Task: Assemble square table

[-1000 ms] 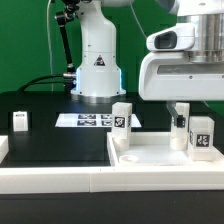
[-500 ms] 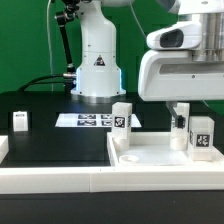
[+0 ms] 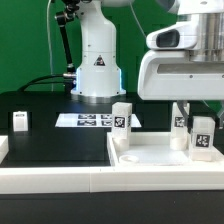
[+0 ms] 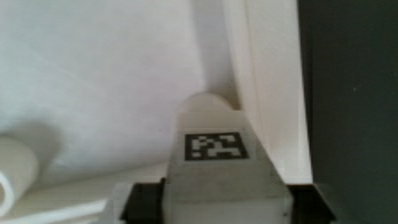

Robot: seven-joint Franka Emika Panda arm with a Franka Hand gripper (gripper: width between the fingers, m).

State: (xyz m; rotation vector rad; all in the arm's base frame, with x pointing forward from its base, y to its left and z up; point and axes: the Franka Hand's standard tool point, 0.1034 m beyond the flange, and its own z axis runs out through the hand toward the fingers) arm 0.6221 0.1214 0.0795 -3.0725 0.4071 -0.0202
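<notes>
**A:** Where's the square table top (image 3: 150, 165)?

**B:** It lies flat at about five o'clock in the exterior view, recessed face up. Three legs stand on it: the left leg (image 3: 122, 117) at its eleven o'clock corner, the back leg at one o'clock, and the gripped leg (image 3: 180, 122) in front of that one, to the right.

**A:** Gripped already?

**B:** It looks so. The gripper (image 3: 181, 110) hangs straight over it. A second ago the jaws stood wide, and they have drawn in a good deal since. In the wrist view the dark pads (image 4: 143, 200) sit against both flanks of the tagged leg with no gap showing (they may not have finished squeezing). The leg's foot is still down on the top.

**A:** So what does that mean for the task?

**B:** I'd say the approach is done and the grasp is being made. Lifting and seating the leg is yet to come. The back leg stands just beside and could get knocked.

**A:** Anything farther out?

**B:** The marker board (image 3: 88, 120) lies at ten o'clock from the top. A loose leg (image 3: 20, 121) stands at nine o'clock on the black table (image 3: 60, 150).
</notes>
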